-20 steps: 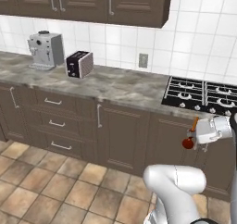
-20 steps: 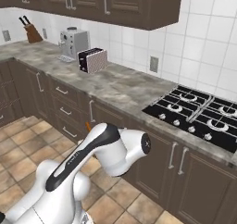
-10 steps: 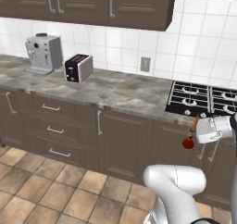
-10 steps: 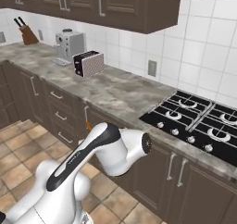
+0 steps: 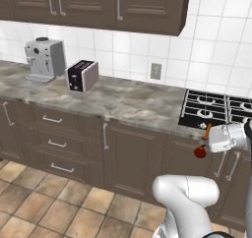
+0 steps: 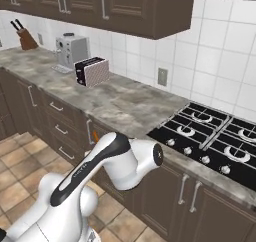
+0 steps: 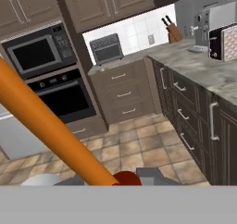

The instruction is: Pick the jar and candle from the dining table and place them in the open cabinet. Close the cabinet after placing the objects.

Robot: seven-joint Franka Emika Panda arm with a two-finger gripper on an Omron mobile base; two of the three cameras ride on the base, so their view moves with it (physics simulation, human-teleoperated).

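Observation:
My gripper (image 5: pixel 209 140) hangs in front of the lower cupboards at the right, just below the hob's front edge. It is shut on the candle (image 5: pixel 200 151), gripping it low on the thin orange stick just above the dark red base, which hangs below. In the hand view the orange candle (image 7: pixel 51 126) runs slantwise from the upper left down to its red base at my gripper (image 7: pixel 122 181). Dark brown wall cabinet doors (image 5: pixel 142 8) with silver bar handles hang above the counter, and these ones are shut. The jar and the dining table are out of view.
On the marble counter (image 5: pixel 133 102) stand a coffee machine (image 5: pixel 44 59) and a toaster (image 5: pixel 81 75), and a black gas hob (image 5: pixel 216 109) lies at the right. Drawers and cupboard doors (image 5: pixel 135 158) run below it. A tall oven unit (image 7: pixel 51 75) stands across the tiled floor (image 5: pixel 44 210).
The whole picture has shifted slightly: the counter now sits a little lower and nearer, so the base has moved. The candle stays in the shut gripper.

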